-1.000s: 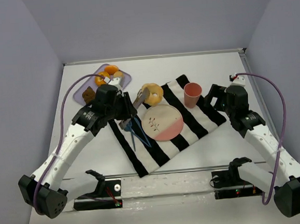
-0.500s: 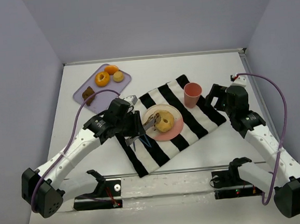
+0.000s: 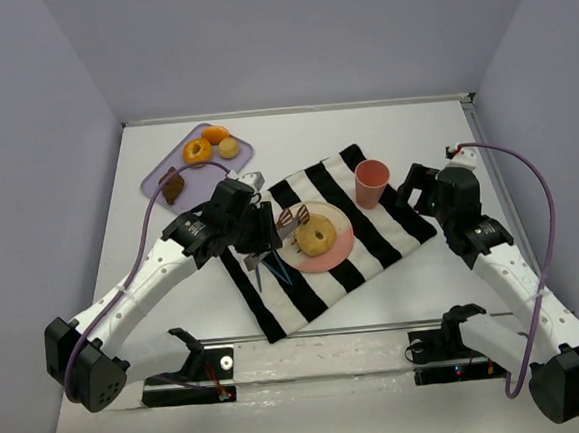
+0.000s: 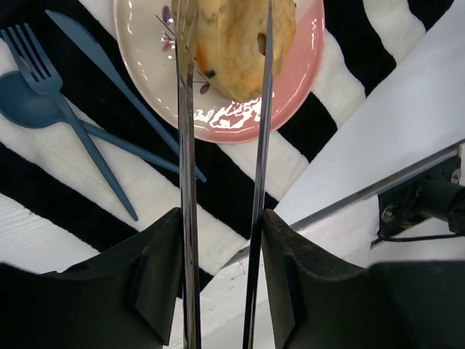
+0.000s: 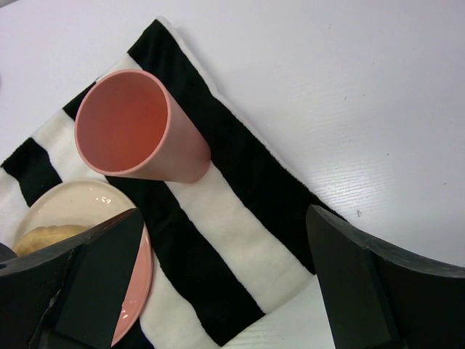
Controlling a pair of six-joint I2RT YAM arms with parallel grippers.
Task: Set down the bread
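Note:
The bread, a golden ring-shaped roll, lies on the pink-and-cream plate on the striped cloth. My left gripper is shut on metal tongs, whose tips are at the bread's left edge. In the left wrist view my gripper holds the two tong blades apart, and they reach over the bread and the plate. I cannot tell whether they touch it. My right gripper is open and empty, to the right of the cup; in its wrist view it hovers over the cloth.
A pink cup stands upright on the black-and-white cloth, right of the plate. A blue fork, spoon and knife lie left of the plate. A purple tray with several pastries is at the back left.
My left arm carried the bread in the tongs from the cloth's far edge down onto the plate. The tongs have since drawn back to the left of the bread. The right arm is still.

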